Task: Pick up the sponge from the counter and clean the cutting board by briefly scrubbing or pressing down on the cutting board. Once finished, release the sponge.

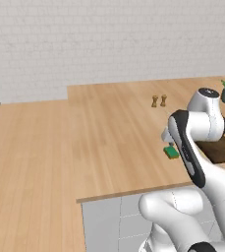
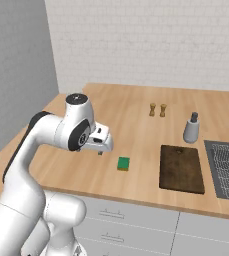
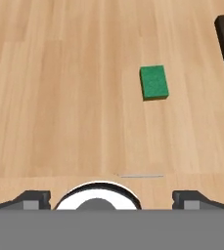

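Fingers (image 3: 191,199) well short of sponge (image 3: 154,82)

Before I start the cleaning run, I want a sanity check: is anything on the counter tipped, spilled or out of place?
Nothing stands out. The small green rectangular sponge lies flat on the light-wood plank counter, apart from the dark brown wooden cutting board, which lies flat and square. The two small wooden shakers and grey bottle stand upright.

Arm: I'm bent at the elbow, forearm reaching forward.
Gripper (image 2: 100,152): mine points down, fingertips (image 3: 35,197) spread wide, holding nothing.
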Controlling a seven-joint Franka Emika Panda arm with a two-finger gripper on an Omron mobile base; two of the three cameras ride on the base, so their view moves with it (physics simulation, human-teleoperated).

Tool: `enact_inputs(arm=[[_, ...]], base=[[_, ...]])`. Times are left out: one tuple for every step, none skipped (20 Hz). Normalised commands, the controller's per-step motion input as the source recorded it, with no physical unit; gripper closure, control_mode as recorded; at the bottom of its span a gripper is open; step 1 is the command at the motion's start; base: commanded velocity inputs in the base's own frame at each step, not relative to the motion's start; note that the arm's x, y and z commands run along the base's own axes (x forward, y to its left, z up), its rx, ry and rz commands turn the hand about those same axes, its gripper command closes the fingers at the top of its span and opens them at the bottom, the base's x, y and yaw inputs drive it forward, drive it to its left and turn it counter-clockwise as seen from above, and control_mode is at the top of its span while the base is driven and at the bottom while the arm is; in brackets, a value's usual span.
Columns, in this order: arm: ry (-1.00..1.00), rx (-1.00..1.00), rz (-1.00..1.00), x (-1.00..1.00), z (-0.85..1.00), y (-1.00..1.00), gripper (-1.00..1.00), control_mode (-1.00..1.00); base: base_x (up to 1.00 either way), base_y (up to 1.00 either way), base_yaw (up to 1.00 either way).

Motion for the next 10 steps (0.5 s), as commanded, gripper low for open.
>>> enact_inputs(arm=[[0.00, 0.00, 0.00, 0.15, -0.29, -0.29, -1.00, -1.00], [0.00, 0.00, 0.00, 0.20, -0.31, -0.19, -1.00, -1.00], [0.00, 0.00, 0.00, 0.26, -0.29, -0.22, -1.00, -1.00], [0.00, 0.00, 0.00, 0.30, -0.29, -0.22, -1.00, -1.00], [0.00, 0.00, 0.00, 0.29, -0.31, -0.18, -1.00, -1.00], [0.00, 0.00, 0.00, 0.26, -0.31, -0.24, -1.00, -1.00], [0.00, 0.00, 0.00, 0.31, -0.34, -0.24, -1.00, -1.00], [0.00, 0.00, 0.00, 0.34, -0.34, -0.21, -1.00, -1.00], [0.00, 0.00, 0.00, 0.35, -0.31, -0.26, -1.00, -1.00], [0.00, 0.00, 0.00, 0.44, -0.33, -0.28, -1.00, -1.00]], base=[[0.00, 0.00, 0.00], [0.00, 0.00, 0.00], [0.00, 0.00, 0.00], [0.00, 0.00, 0.00], [0.00, 0.00, 0.00], [0.00, 0.00, 0.00], [0.00, 0.00, 0.00], [0.00, 0.00, 0.00], [0.00, 0.00, 0.00], [0.00, 0.00, 0.00]])
